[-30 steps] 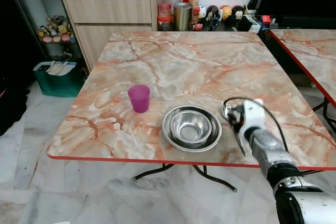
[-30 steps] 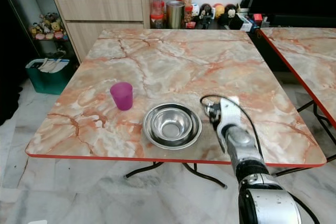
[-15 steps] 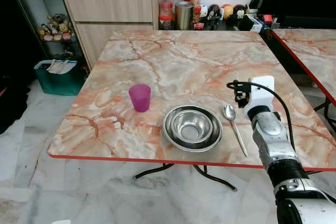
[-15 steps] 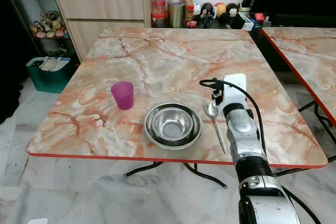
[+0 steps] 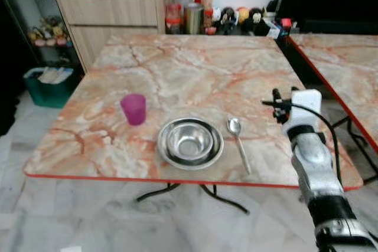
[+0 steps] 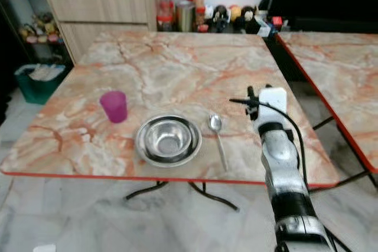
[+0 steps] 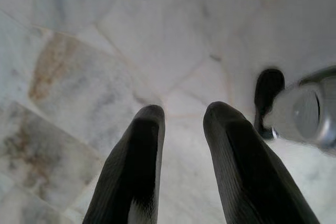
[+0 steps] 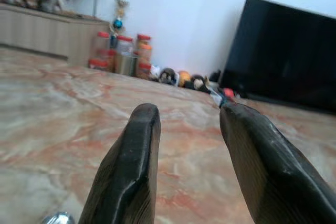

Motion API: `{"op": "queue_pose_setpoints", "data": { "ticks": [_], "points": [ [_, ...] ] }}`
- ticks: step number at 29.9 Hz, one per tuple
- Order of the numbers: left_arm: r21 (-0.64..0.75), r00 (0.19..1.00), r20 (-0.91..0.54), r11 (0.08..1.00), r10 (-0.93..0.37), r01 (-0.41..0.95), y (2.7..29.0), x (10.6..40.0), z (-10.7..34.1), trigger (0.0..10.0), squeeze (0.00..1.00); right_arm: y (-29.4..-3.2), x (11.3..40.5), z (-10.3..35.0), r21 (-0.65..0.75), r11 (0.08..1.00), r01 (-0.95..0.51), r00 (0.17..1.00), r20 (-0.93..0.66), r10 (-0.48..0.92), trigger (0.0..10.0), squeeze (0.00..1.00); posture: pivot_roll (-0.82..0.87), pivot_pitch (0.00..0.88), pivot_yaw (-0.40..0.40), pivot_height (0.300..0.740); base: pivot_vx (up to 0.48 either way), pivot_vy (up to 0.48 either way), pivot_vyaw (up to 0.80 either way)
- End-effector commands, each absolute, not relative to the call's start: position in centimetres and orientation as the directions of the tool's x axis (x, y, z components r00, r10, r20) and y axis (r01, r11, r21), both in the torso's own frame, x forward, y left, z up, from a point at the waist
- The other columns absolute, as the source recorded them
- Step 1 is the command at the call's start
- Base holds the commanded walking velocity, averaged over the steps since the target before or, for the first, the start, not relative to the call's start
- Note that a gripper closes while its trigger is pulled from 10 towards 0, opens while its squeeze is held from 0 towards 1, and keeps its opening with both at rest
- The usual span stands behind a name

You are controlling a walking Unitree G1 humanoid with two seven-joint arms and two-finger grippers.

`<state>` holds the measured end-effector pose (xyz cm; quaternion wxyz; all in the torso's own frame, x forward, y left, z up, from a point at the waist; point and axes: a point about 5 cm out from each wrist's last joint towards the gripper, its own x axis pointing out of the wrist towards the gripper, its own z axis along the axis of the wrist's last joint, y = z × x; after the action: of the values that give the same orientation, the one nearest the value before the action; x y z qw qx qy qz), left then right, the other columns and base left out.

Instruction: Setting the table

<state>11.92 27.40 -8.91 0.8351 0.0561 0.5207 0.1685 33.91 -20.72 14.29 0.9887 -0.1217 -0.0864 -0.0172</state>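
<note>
1. We look down on a marble-patterned table with a red edge, standing on a pale tiled floor.
2. Near the table's front edge sits a steel bowl, made of two nested bowls as far as we can tell.
3. A metal spoon lies flat on the table just beside the bowl, on its right, the spoon's bowl pointing away from us and its handle toward the front edge.
4. A purple cup stands upright to the left of the bowl, apart from it.
5. Our right gripper is above the table's right part, to the right of the spoon and not touching it. Its two black fingers stand apart with nothing between them.
6. Our left gripper hangs over the floor, its fingers slightly parted and holding nothing.
7. Behind the table stand a wooden cabinet and a row of jars.
8. A second marble table stands on the right.
</note>
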Motion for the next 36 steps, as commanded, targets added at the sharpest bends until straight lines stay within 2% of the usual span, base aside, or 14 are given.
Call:
{"op": "queue_pose_setpoints", "data": {
  "ticks": [1,16,19,24,29,36],
  "points": [
    [0.278,0.398,-0.853,0.939,0.338,-0.201,27.5,11.8,-8.9,10.0,0.00,-21.2,33.5,15.0,-0.249,0.966,0.073,0.977,0.214,-0.019,10.0,0.00,0.03,0.000,-0.012,0.732,0.000,-0.480,0.00],
    [0.279,0.402,-0.852,0.941,0.335,-0.192,27.5,11.8,-8.9,10.0,0.00,-22.5,29.6,10.5,-0.248,0.964,0.098,0.991,0.110,-0.073,10.0,0.00,0.03,0.000,-0.016,0.732,0.000,-0.480,0.00],
    [0.280,0.403,-0.852,0.941,0.334,-0.189,27.5,11.8,-8.9,10.0,0.00,-23.3,28.1,8.5,-0.260,0.959,0.116,0.993,0.039,-0.109,10.0,0.00,0.02,0.000,-0.012,0.732,0.000,-0.480,0.00],
    [0.277,0.405,-0.852,0.942,0.332,-0.189,27.5,11.9,-8.9,10.0,0.00,-25.1,27.6,5.9,-0.232,0.958,0.170,0.977,-0.088,-0.195,10.0,0.00,0.01,0.000,-0.011,0.732,0.000,-0.480,0.00],
    [0.273,0.406,-0.852,0.942,0.330,-0.194,27.4,12.0,-8.9,10.0,0.00,-26.8,27.3,3.4,-0.103,0.962,0.253,0.932,-0.240,-0.271,10.0,0.00,0.01,0.000,-0.010,0.732,0.000,-0.480,0.00],
    [0.269,0.406,-0.852,0.942,0.329,-0.199,27.3,12.1,-8.9,10.0,0.00,-26.8,27.2,2.1,-0.104,0.962,0.252,0.908,-0.318,-0.272,10.0,0.00,0.01,0.000,-0.011,0.732,0.000,-0.480,0.00]
  ]
}}
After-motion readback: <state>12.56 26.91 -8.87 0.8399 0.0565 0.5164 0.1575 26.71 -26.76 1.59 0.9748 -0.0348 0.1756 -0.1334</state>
